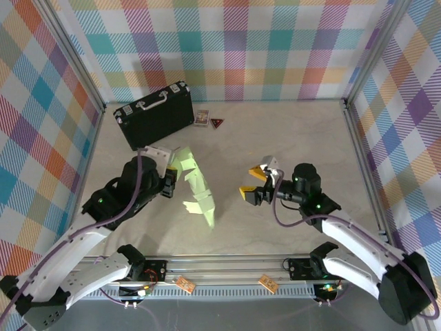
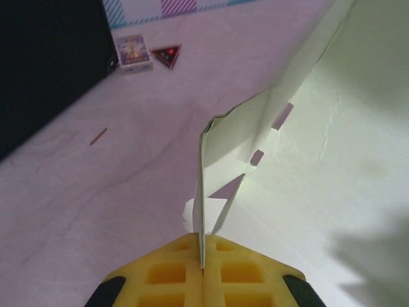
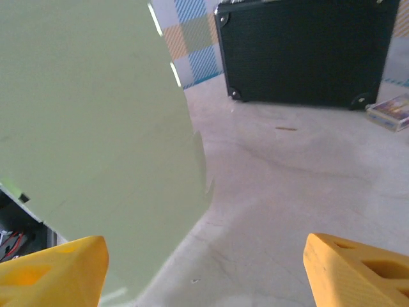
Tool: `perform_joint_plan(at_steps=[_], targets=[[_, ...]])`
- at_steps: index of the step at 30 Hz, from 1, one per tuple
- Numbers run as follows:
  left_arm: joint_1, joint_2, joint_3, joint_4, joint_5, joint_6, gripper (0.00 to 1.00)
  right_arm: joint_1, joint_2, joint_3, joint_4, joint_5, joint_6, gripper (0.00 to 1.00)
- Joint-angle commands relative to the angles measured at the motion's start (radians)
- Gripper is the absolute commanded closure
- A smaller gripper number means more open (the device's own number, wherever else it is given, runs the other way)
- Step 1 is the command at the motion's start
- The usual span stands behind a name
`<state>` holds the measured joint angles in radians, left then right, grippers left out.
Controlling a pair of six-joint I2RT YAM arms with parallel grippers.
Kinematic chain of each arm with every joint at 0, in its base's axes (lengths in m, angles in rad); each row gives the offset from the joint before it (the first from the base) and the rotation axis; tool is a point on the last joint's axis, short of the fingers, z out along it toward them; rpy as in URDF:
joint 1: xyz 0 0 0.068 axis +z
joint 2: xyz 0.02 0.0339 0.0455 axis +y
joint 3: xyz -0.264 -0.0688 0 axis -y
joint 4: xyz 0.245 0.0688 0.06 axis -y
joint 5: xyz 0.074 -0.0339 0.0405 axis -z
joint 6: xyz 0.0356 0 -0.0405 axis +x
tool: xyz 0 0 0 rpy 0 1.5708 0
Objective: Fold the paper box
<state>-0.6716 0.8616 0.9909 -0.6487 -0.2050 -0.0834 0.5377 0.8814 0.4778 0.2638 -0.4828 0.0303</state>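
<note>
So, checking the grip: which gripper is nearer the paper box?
Left. The left gripper is shut on the paper box; the right gripper stands open, apart on its right.

The top camera looked down from high above and behind the arm bases, taking in the whole table up to its far edge. The left wrist camera sat close behind the left gripper, facing the table's far edge, with the box very near. The right wrist camera looked low past the right gripper toward the far left corner. All three shared the box, the case and the pack at the far edge.
</note>
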Motion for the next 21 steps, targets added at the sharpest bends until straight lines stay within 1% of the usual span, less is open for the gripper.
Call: perform_joint_plan(at_steps=[1, 3, 4, 7, 11, 13, 14, 16, 19, 21], targets=[[0.004, 0.037, 0.058, -0.001, -0.031, -0.038, 1.0, -0.002, -0.105, -0.013, -0.078, 0.137, 0.064, 0.15], [0.003, 0.073, 0.085, -0.011, -0.031, -0.056, 1.0, -0.002, -0.152, 0.008, -0.133, 0.217, 0.116, 0.11], [0.003, 0.099, 0.102, -0.019, -0.022, -0.068, 1.0, -0.002, -0.167, 0.032, -0.169, 0.241, 0.143, 0.12], [0.003, 0.168, 0.143, -0.04, 0.0, -0.101, 1.0, -0.002, -0.169, 0.138, -0.28, 0.234, 0.21, 0.15], [0.004, 0.253, 0.191, -0.074, -0.001, -0.15, 1.0, -0.002, -0.091, 0.344, -0.489, 0.245, 0.374, 0.21], [0.003, 0.288, 0.219, -0.095, -0.005, -0.162, 1.0, -0.002, -0.019, 0.449, -0.587, 0.188, 0.43, 0.22], [0.003, 0.303, 0.232, -0.104, -0.007, -0.167, 1.0, -0.002, 0.021, 0.499, -0.627, 0.148, 0.456, 0.25], [0.004, 0.326, 0.246, -0.111, -0.007, -0.176, 1.0, 0.001, 0.091, 0.595, -0.687, 0.089, 0.491, 0.25], [-0.003, 0.348, 0.259, -0.109, 0.008, -0.174, 1.0, 0.009, 0.179, 0.696, -0.71, 0.058, 0.513, 0.25], [-0.006, 0.352, 0.259, -0.106, 0.018, -0.173, 1.0, 0.018, 0.249, 0.769, -0.742, 0.058, 0.471, 0.24]])
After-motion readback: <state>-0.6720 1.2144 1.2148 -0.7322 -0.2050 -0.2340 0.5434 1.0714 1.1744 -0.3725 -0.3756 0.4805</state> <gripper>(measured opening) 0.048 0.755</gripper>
